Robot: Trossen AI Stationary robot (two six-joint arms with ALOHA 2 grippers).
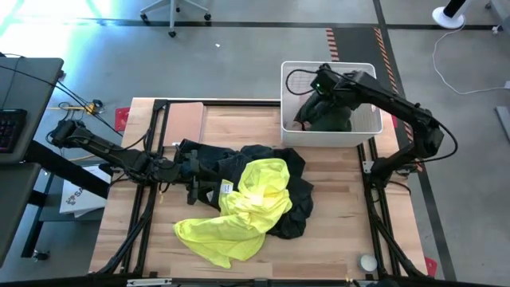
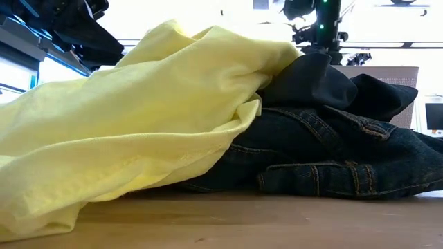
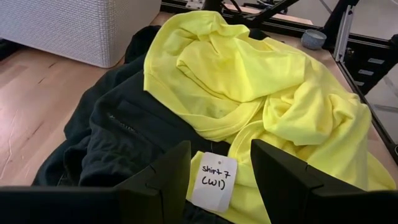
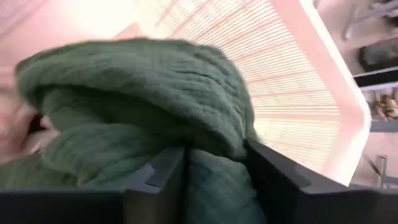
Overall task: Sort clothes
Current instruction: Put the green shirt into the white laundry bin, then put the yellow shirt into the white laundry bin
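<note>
Neon yellow shirt (image 1: 239, 211): plain, bright yellow, no pattern; carries a white tag (image 3: 213, 182) with black handwriting.
Black garments (image 1: 209, 163): plain black, beneath and beside the yellow.
Jeans (image 2: 332, 155): very dark blue denim, tan stitching.
Dark green garment (image 4: 137, 106): muted green, ribbed texture.
Basket (image 1: 368, 131): white, fine woven pattern.
Desk (image 1: 335, 231): light wood grain, black frame.
Small cylinder: white-grey.
End effectors, left (image 3: 214, 180) and right (image 4: 214, 177): black.
</note>
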